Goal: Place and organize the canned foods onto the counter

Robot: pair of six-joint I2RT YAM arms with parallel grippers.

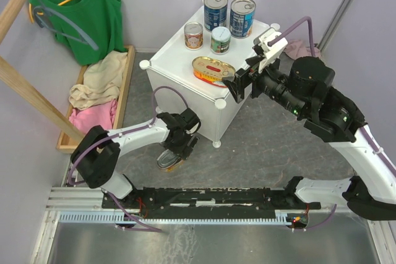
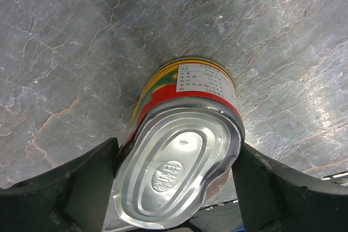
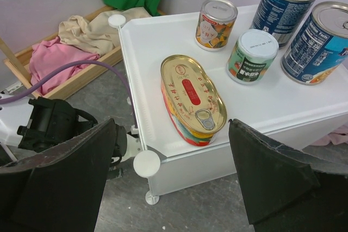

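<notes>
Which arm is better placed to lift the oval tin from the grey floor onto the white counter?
Left: the left fingers are closing around the red-yellow oval metal tin on the floor; the right fingers stand open beside the white cube-shaped cabinet, holding nothing.

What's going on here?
Two arms are putting cans onto the white counter. Five are up already: two tall blue cans, two small round cans and one flat oval tin. The left gripper is down near the floor, its fingers on both sides of the sixth tin, which isn't on the counter yet. The right gripper hangs open and empty at the counter's near corner.
</notes>
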